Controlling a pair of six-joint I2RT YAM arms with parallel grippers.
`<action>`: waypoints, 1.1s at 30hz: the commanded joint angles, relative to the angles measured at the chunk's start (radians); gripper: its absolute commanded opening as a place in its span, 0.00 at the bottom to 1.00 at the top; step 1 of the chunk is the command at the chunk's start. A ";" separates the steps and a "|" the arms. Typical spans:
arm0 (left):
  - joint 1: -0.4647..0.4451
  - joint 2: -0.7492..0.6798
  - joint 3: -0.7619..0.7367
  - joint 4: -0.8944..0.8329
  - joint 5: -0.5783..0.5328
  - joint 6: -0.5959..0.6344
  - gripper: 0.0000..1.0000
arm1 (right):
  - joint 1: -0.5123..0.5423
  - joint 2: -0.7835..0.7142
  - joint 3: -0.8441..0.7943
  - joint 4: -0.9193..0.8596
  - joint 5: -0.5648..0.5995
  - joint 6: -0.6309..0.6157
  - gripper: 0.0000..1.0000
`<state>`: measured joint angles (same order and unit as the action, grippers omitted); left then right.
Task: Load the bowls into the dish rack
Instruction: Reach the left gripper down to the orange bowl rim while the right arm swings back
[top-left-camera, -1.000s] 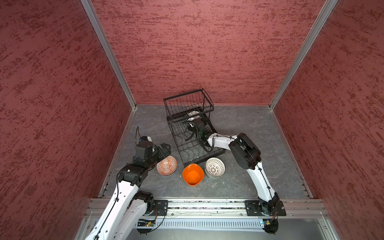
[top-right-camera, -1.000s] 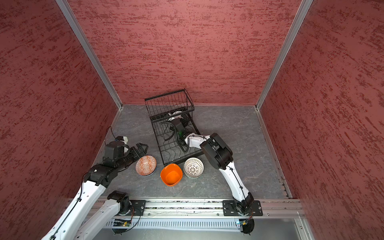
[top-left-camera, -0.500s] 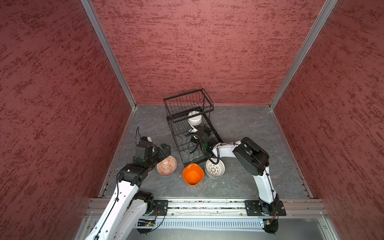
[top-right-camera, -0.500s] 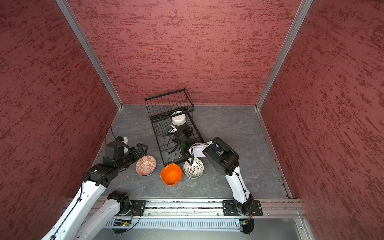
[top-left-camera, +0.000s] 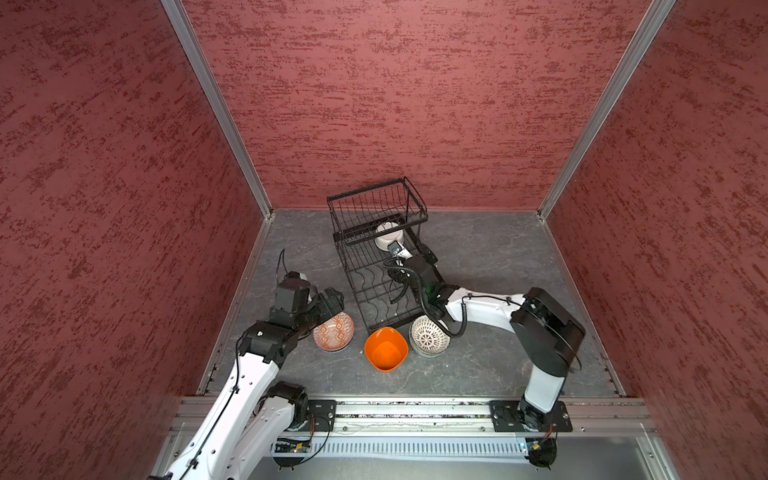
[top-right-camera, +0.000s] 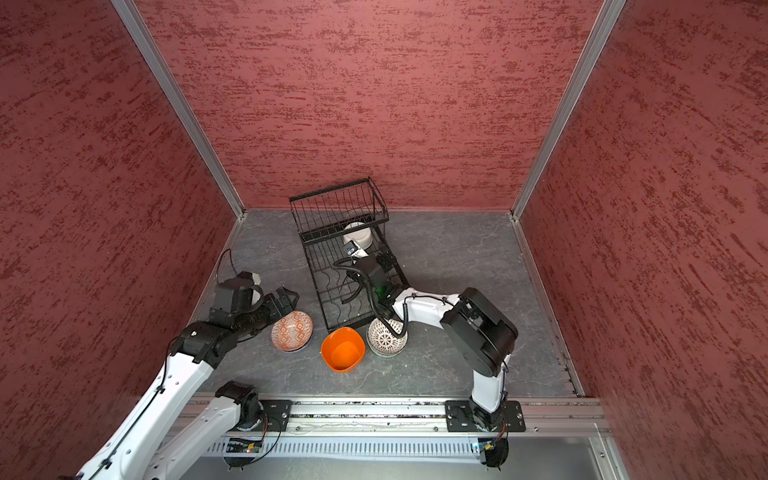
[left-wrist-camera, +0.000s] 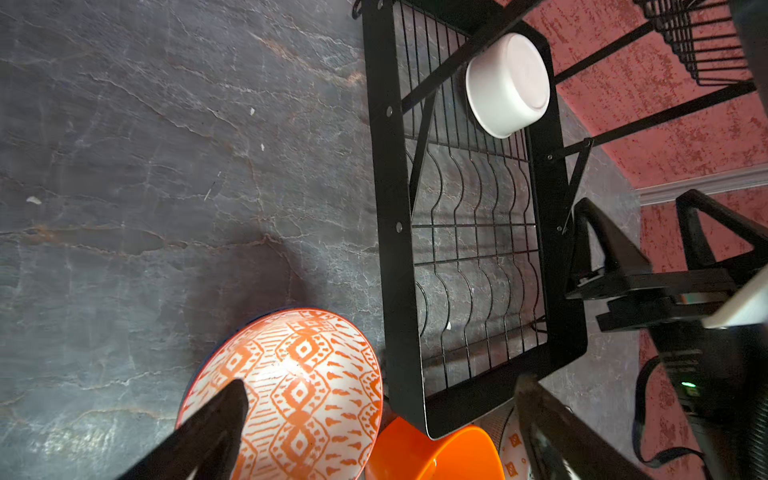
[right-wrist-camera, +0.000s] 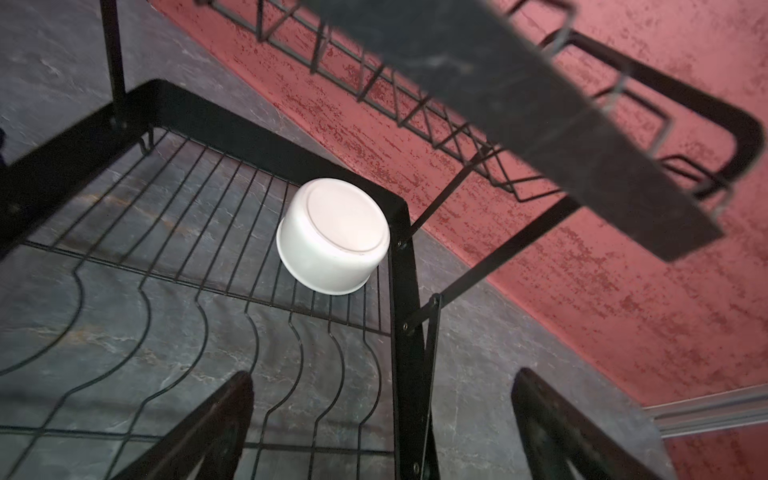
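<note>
Left gripper (top-left-camera: 334, 300), jaws wide and empty, hangs over the far-left rim of the patterned bowl (top-left-camera: 333, 331), just left of the rack's (left-wrist-camera: 388, 208) near end: it's the nearer arm. Right gripper (right-wrist-camera: 382, 376), also spread, hovers above the rack, with the white bowl (right-wrist-camera: 334, 237) upturned at the far end.

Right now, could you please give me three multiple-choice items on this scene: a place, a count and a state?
1. Where in the black wire dish rack is the plain white round bowl? A) top tier B) lower tier C) hung outside
2. How many bowls stand on the grey table? A) one B) three C) five
3. The right gripper is: A) open, empty B) shut on a bowl C) shut on a wire
Key: 1 B, it lies base-up on the lower wires; 2 B, terracotta-patterned bowl, orange bowl, white lattice-patterned bowl; 3 A, jaws apart, nothing between.
</note>
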<state>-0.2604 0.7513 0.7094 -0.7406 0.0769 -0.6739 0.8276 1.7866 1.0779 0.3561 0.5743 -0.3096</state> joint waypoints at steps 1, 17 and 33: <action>-0.048 0.019 0.043 -0.029 -0.027 0.022 1.00 | 0.004 -0.070 -0.009 -0.196 -0.078 0.207 0.97; -0.428 0.115 0.075 -0.146 -0.196 -0.135 1.00 | 0.004 -0.449 -0.058 -0.716 -0.199 0.767 0.96; -0.758 0.358 0.151 -0.283 -0.324 -0.351 0.88 | 0.003 -0.503 -0.060 -0.838 -0.214 0.846 0.96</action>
<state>-0.9882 1.0763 0.8402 -0.9829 -0.2165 -0.9592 0.8288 1.2778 1.0237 -0.4622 0.3672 0.5022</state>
